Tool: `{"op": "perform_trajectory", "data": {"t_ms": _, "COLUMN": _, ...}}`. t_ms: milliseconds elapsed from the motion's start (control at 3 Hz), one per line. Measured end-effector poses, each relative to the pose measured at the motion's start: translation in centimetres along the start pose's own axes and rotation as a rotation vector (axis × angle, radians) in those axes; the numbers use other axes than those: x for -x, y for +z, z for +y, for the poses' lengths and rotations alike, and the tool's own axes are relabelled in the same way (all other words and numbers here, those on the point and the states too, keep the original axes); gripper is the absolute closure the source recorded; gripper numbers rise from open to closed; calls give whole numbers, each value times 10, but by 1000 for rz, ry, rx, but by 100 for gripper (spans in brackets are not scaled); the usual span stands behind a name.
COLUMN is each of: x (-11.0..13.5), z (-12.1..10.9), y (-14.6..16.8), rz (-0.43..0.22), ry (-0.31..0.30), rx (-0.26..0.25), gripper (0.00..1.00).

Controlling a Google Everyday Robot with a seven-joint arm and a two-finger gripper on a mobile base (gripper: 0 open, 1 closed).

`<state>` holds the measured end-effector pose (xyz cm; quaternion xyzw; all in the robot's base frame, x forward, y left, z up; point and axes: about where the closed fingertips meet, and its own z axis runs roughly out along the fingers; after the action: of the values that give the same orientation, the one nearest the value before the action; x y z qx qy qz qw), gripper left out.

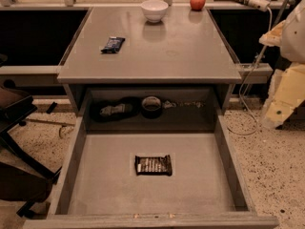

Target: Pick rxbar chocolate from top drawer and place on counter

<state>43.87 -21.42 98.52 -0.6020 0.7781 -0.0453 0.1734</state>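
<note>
1. My pincer is partly in view, and it is open.
2. The top drawer [76,175] stands pulled open. The rxbar chocolate [153,165] lies flat mid-floor, clear of the walls, so I judge a top-down grasp easy.
3. On the worktop [157,61], a dark blue bar [113,44] lies at 9 o'clock, with a white bowl [154,9] at 12 and an apple [197,1] at 1. The bare centre suits the placing.

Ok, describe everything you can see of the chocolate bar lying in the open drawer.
The rxbar chocolate is a flat rectangular bar in a dark brown-black wrapper with pale lettering across its middle and crimped ends. It lies flat, long side running left to right, near the middle of the open top drawer, touching only the grey floor and apart from every wall. The pincer is partly in view.
</note>
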Motion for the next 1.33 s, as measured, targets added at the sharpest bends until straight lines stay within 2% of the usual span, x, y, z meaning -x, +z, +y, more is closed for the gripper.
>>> {"op": "perform_trajectory", "data": {"t_ms": 667, "x": -1, "z": 7, "y": 11, "rz": 2, "ry": 11, "rx": -2, "gripper": 0}}
{"op": "perform_trajectory", "data": {"t_ms": 1000, "x": 1, "z": 26, "y": 42, "rz": 19, "ry": 15, "rx": 7, "gripper": 0}}
{"op": "perform_trajectory", "data": {"t_ms": 1333, "x": 5, "z": 48, "y": 90, "rz": -2, "ry": 13, "rx": 49, "gripper": 0}}
